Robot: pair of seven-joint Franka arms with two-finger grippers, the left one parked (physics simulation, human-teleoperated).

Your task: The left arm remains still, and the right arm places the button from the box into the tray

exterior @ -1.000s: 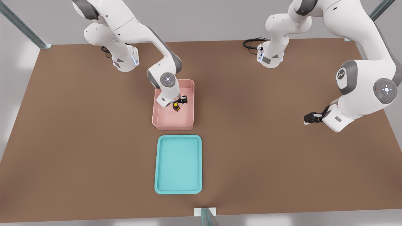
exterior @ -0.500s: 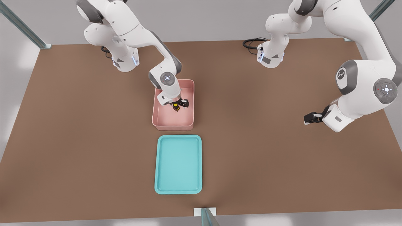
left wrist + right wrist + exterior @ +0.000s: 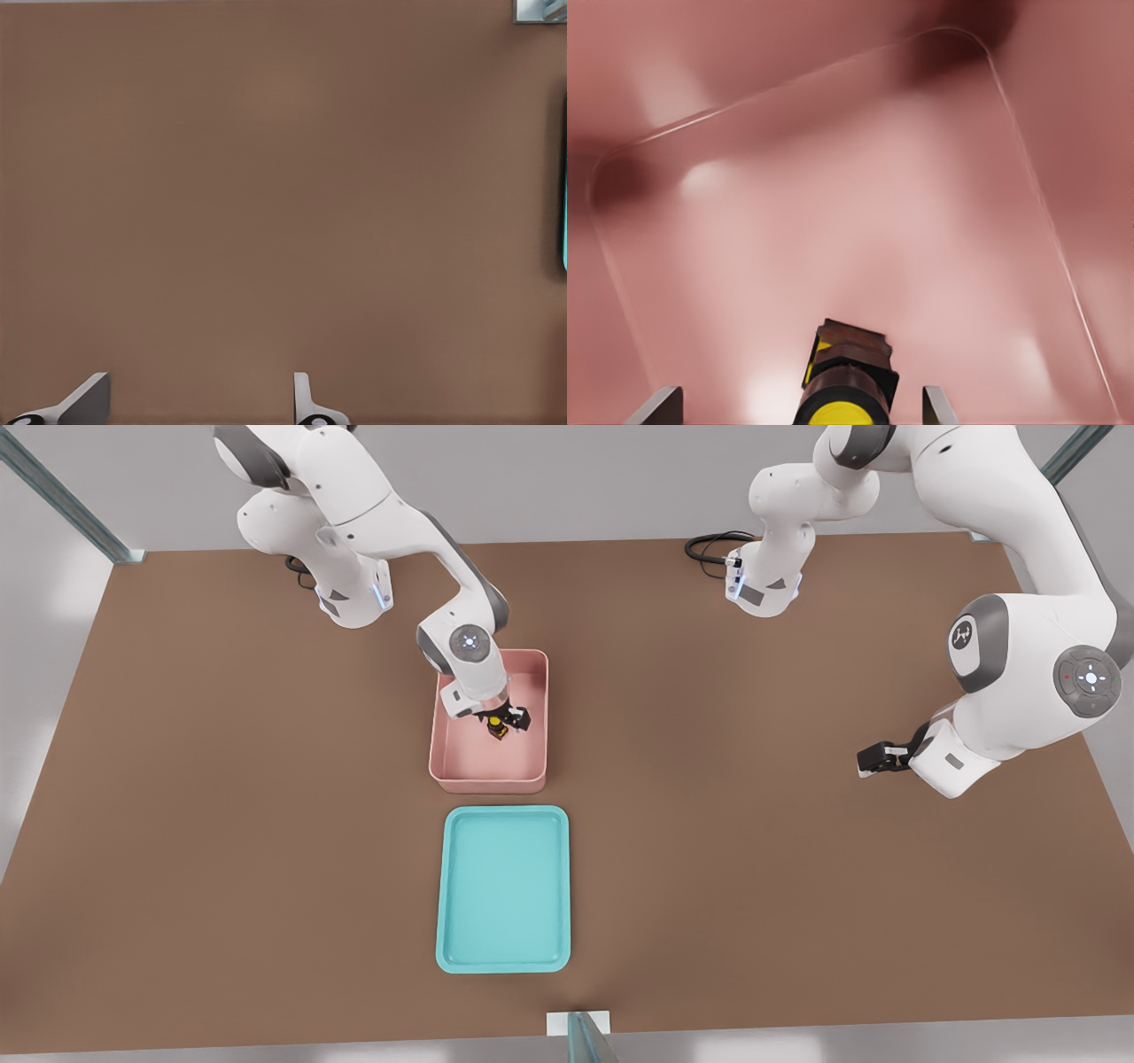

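The button (image 3: 498, 729) stands upright, cap up, in the box (image 3: 488, 779). The gripper (image 3: 501, 718) straddles it, jaws open. Brown desk (image 3: 221, 824).

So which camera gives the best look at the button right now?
The right wrist view: the button fills its foreground, yellow cap toward the camera, between the tool fingers, inside the pink box. The front view shows it tiny under the tool. The left wrist view misses it.

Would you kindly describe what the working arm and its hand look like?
The right arm is white and jointed, with grey side panels and a round grey cap with a pale light at its wrist. Its hand, low inside the box, is black with two fingers.
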